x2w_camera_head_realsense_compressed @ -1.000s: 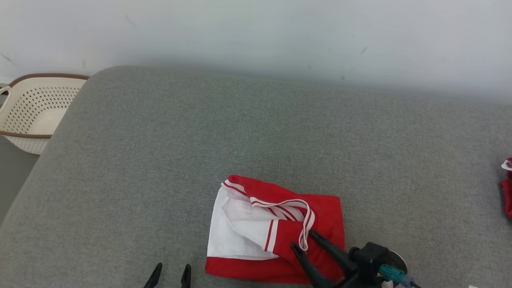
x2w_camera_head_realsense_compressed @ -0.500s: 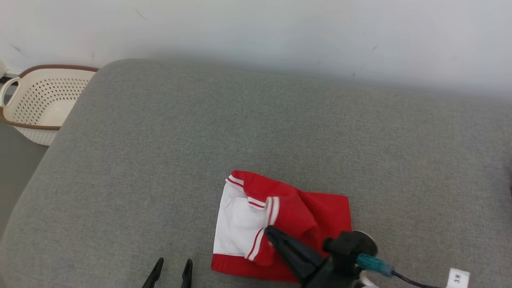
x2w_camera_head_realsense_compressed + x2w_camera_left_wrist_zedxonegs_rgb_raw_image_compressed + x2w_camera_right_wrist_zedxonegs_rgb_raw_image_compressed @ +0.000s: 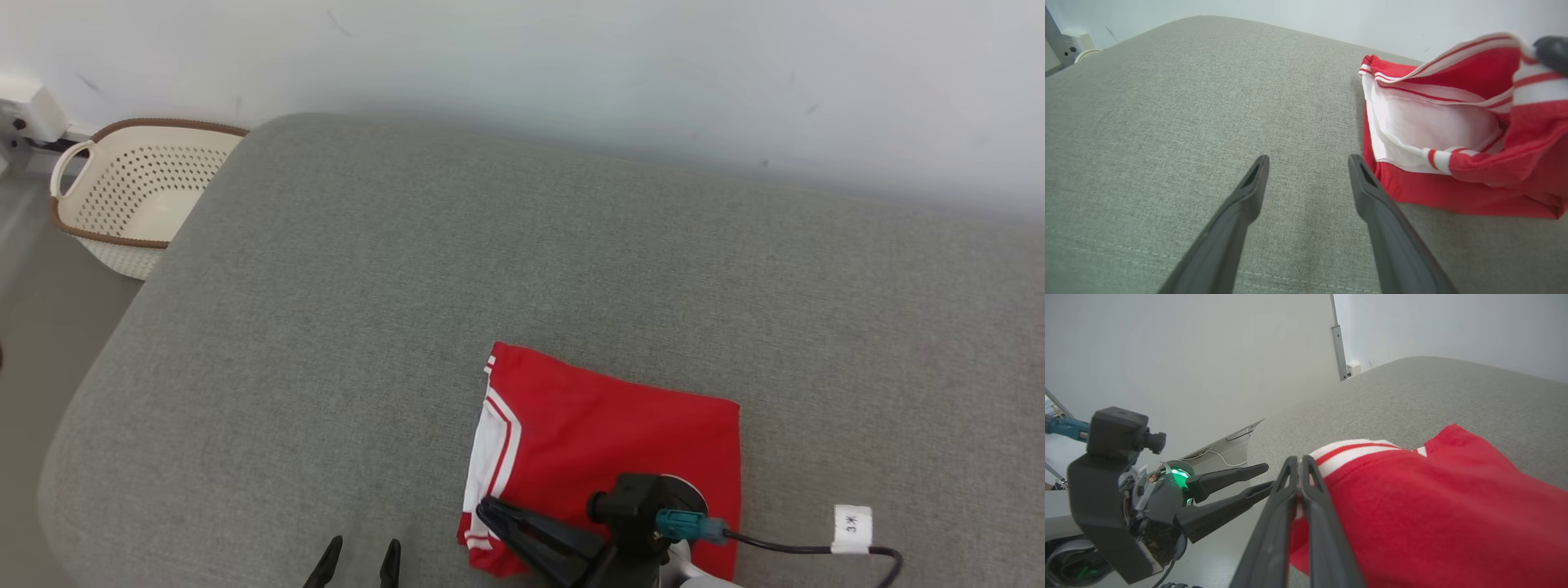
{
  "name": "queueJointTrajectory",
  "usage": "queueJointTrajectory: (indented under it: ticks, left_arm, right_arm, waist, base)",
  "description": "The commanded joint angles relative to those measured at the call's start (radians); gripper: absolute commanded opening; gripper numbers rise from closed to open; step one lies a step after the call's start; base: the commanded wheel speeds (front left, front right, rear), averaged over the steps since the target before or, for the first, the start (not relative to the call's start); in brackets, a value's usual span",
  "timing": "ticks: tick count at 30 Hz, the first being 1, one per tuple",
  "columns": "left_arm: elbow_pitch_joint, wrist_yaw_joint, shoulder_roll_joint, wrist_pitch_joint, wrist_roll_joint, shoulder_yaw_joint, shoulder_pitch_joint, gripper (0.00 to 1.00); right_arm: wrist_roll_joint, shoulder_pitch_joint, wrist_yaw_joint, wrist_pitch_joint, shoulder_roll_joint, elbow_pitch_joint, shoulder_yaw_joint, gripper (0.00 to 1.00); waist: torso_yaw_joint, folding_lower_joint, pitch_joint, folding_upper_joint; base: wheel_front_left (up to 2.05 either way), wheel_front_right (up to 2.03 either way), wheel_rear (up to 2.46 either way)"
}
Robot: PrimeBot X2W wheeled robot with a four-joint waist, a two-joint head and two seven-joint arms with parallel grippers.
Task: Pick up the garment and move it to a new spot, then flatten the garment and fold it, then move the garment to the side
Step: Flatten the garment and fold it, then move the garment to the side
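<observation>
On the grey cushion (image 3: 408, 286) the garment (image 3: 620, 433) lay folded, red face up, with white striped trim along its left side. The right gripper (image 3: 486, 510) reached in low across the garment's near edge from the right, fingers pointing left. They were pressed together, pinching the striped trim at the garment's near-left corner. Left wrist view showed that flap lifted off the white layer beneath. The left gripper (image 3: 363, 545) sat just left of the garment, fingers spread and pointing away from the robot, low over bare cushion, clear of the fabric. A perforated basket (image 3: 106, 238) stood well left of and beyond the garment. A tagged cable (image 3: 775, 545) trailed off to the garment's right.
</observation>
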Motion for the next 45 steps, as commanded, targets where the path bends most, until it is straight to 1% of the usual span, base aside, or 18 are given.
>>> queueJointTrajectory:
  ticks: [1, 2, 6, 9, 11, 14, 19, 22, 26, 31, 33, 35, 39, 43, 44, 45]
  left_arm:
    - [0.006, -0.002, 0.000, -0.001, -0.001, 0.002, 0.007, 1.00]
    - [0.008, -0.003, 0.000, -0.001, 0.001, 0.002, 0.008, 1.00]
    - [0.010, -0.003, 0.000, -0.001, 0.001, 0.001, 0.011, 1.00]
    - [0.006, -0.001, 0.000, -0.001, 0.006, 0.011, 0.019, 1.00]
    - [0.003, 0.004, 0.000, -0.001, 0.010, 0.015, 0.023, 1.00]
    - [-0.001, 0.008, 0.000, -0.001, 0.016, 0.019, 0.021, 1.00]
    - [-0.007, 0.011, 0.000, -0.001, 0.025, 0.022, 0.015, 1.00]
    - [-0.009, 0.009, 0.000, -0.001, 0.028, 0.025, 0.012, 1.00]
    - [-0.016, 0.013, 0.000, -0.001, 0.032, 0.022, 0.006, 1.00]
    - [-0.021, 0.014, 0.000, -0.001, 0.036, 0.015, -0.004, 1.00]
    - [-0.019, 0.012, 0.000, -0.001, 0.035, 0.013, -0.008, 1.00]
    - [-0.018, 0.009, 0.000, -0.001, 0.033, 0.013, -0.009, 1.00]
    - [-0.018, 0.004, 0.000, -0.001, 0.038, 0.018, -0.009, 1.00]
    - [-0.018, 0.006, 0.000, -0.001, 0.038, 0.016, -0.011, 1.00]
    - [-0.019, 0.007, 0.000, -0.001, 0.037, 0.014, -0.011, 1.00]
    - [-0.019, 0.007, 0.000, -0.001, 0.037, 0.014, -0.011, 1.00]
  right_arm:
    - [0.013, -0.009, 0.000, 0.014, 0.007, 0.020, 0.010, 0.36]
    - [0.015, -0.017, 0.000, 0.022, 0.010, 0.037, 0.014, 1.00]
    - [0.038, -0.031, 0.000, 0.005, 0.019, 0.074, 0.022, 1.00]
    - [0.051, -0.040, 0.000, -0.021, 0.006, 0.077, 0.020, 1.00]
    - [0.054, -0.039, 0.000, -0.034, -0.009, 0.090, -0.011, 1.00]
    - [0.036, -0.023, 0.000, -0.041, -0.022, 0.126, -0.115, 1.00]
    - [-0.035, 0.065, 0.000, -0.041, -0.018, 0.182, -0.354, 1.00]
    - [-0.074, 0.115, 0.000, -0.041, -0.013, 0.221, -0.433, 1.00]
    - [-0.098, 0.177, 0.000, -0.041, 0.008, 0.289, -0.501, 1.00]
    - [-0.120, 0.201, 0.000, -0.042, 0.047, 0.341, -0.548, 1.00]
    - [-0.157, 0.197, 0.000, -0.041, 0.054, 0.372, -0.550, 1.00]
    - [-0.163, 0.193, 0.000, -0.041, 0.076, 0.401, -0.561, 1.00]
    - [-0.194, 0.174, 0.000, -0.041, 0.099, 0.459, -0.595, 1.00]
    - [-0.204, 0.174, 0.000, -0.038, 0.132, 0.506, -0.594, 1.00]
    - [-0.202, 0.174, 0.000, -0.037, 0.138, 0.513, -0.589, 0.93]
    - [-0.202, 0.174, 0.000, -0.037, 0.138, 0.513, -0.589, 0.93]
  waist:
    - [0.010, -0.0001, 0.001, 0.0000]
    - [0.014, -0.0001, 0.001, 0.0000]
    - [0.024, -0.0001, 0.003, 0.0000]
    - [0.019, -0.0001, 0.001, 0.0000]
    - [0.009, -0.0001, -0.002, 0.0000]
    - [-0.010, -0.0001, -0.004, 0.0000]
    - [-0.037, -0.0001, -0.007, 0.0000]
    - [-0.048, -0.0001, -0.007, 0.0000]
    - [-0.056, -0.0001, -0.002, 0.0000]
    - [-0.053, -0.0001, 0.008, 0.0000]
    - [-0.047, -0.0001, 0.010, 0.0000]
    - [-0.040, -0.0001, 0.011, 0.0000]
    - [-0.030, -0.0001, 0.013, 0.0000]
    - [-0.023, -0.0001, 0.013, 0.0000]
    - [-0.022, -0.0001, 0.013, 0.0000]
    - [-0.022, -0.0001, 0.013, 0.0000]
  base:
    - [0.00, 0.00, 0.00]
    - [0.00, 0.00, 0.00]
    - [0.00, 0.00, 0.00]
    - [0.00, 0.00, 0.00]
    - [0.00, 0.00, 0.00]
    - [0.00, 0.00, 0.00]
    - [0.00, 0.00, 0.00]
    - [0.00, 0.00, 0.00]
    - [0.00, 0.00, 0.00]
    - [0.00, 0.00, 0.00]
    - [0.00, 0.00, 0.00]
    - [0.00, 0.00, 0.00]
    - [0.00, 0.00, 0.00]
    - [0.00, 0.00, 0.00]
    - [0.00, 0.00, 0.00]
    - [0.00, 0.00, 0.00]
